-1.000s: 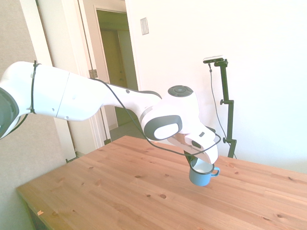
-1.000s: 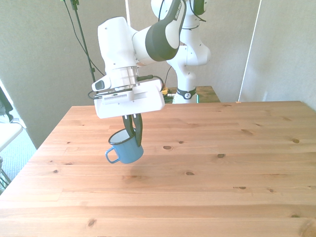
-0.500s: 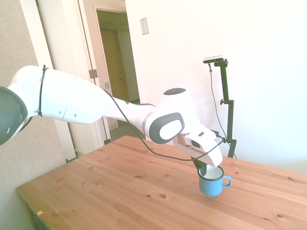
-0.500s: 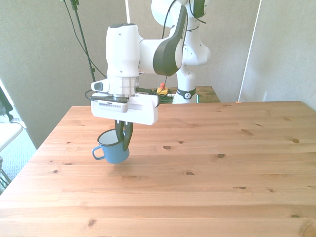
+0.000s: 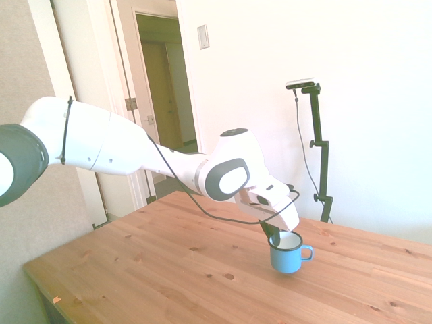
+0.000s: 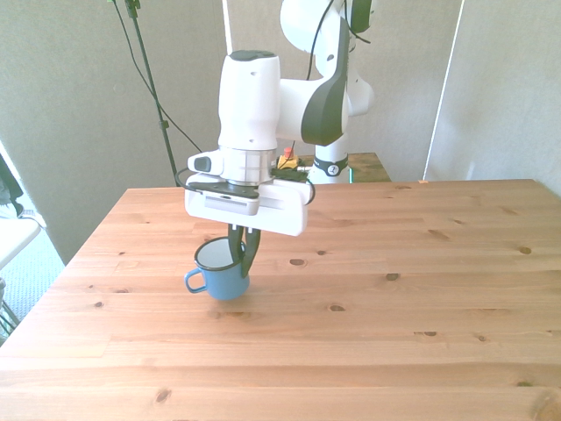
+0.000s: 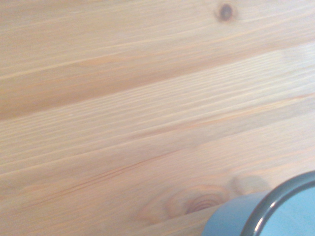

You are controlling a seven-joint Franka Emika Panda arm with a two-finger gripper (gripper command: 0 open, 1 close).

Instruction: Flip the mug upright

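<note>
Mug (image 6: 221, 271) is held upright, mouth up, just above the wooden table (image 6: 421, 289), handle toward nine o'clock in the front view (its base looks down at the wood). The gripper (image 6: 242, 254) is closed on the mug's wall at the three o'clock rim, one finger inside. The flip looks done; what remains is setting it down, letting go and lifting clear.

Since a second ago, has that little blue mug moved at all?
Yes. In the front view the mug has gone lower, from tilted in the air to about upright just above the table, near the same dark knot.
</note>
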